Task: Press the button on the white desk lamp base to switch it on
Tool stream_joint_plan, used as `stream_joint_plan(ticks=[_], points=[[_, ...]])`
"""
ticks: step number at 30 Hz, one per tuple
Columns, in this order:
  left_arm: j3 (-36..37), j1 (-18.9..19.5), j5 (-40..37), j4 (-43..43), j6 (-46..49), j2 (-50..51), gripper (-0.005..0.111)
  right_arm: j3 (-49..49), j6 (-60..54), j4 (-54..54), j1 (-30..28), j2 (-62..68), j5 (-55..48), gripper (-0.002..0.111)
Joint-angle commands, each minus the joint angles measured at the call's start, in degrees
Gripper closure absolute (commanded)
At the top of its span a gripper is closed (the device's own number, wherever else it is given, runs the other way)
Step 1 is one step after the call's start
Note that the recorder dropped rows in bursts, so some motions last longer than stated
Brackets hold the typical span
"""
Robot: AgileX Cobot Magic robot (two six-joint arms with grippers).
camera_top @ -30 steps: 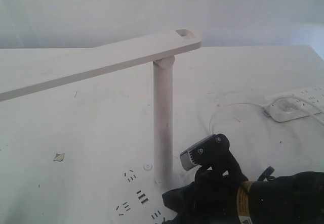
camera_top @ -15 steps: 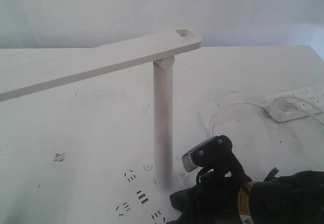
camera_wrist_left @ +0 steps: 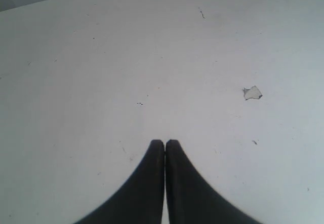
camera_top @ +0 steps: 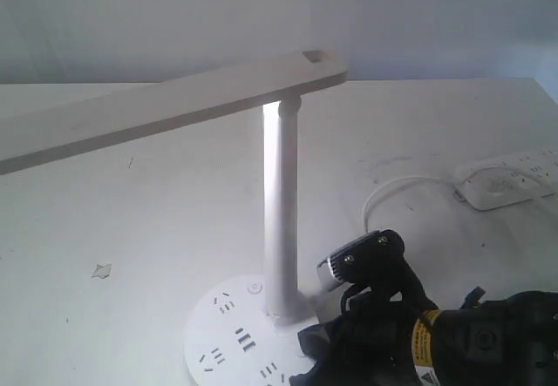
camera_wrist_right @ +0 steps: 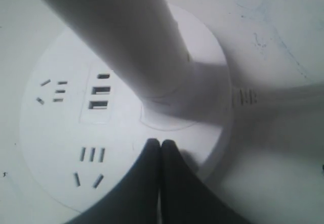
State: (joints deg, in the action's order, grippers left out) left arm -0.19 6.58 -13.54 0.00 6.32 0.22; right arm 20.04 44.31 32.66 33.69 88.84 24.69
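Observation:
The white desk lamp stands mid-table with its long bar head (camera_top: 174,107) on a slim pole (camera_top: 281,203). Light now falls from under the head onto the pole and the round lamp base (camera_top: 231,334). One small round button (camera_top: 254,287) shows left of the pole foot. My right gripper (camera_top: 312,344) is shut, its tips (camera_wrist_right: 161,142) down on the lamp base (camera_wrist_right: 61,128) beside the pole (camera_wrist_right: 131,42), near the USB slots (camera_wrist_right: 101,96); any button under the tips is hidden. My left gripper (camera_wrist_left: 165,142) is shut and empty above bare table.
A white power strip (camera_top: 506,181) lies at the right edge, with a white cable (camera_top: 392,190) looping toward the lamp. A small torn scrap (camera_top: 102,270) lies on the table left of the base, also in the left wrist view (camera_wrist_left: 252,92).
The lamp has come on: pole and base went from dim to brightly lit. My right arm has crept slightly right and lower at the base.

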Motion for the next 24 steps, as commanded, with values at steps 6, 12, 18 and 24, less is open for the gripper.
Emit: stream_joint_plan(ticks=[6, 12, 18, 24], points=[[0.19, 0.15, 0.12, -0.33, -0.06, -0.22, 0.107, -0.84, -8.32, 0.56, 0.12, -5.51, 22.11, 0.108], [0.19, 0.15, 0.12, -0.33, -0.06, -0.22, 0.107, -8.29, -24.78, -2.97, 0.12, -23.39, 43.19, 0.108], [0.19, 0.15, 0.12, -0.33, -0.06, -0.22, 0.107, -19.84, -55.68, -44.62, 0.12, -51.57, 36.91, 0.108], [0.19, 0.15, 0.12, -0.33, -0.06, -0.22, 0.107, -20.04, -82.49, -75.35, 0.12, -70.24, 33.6, 0.108]])
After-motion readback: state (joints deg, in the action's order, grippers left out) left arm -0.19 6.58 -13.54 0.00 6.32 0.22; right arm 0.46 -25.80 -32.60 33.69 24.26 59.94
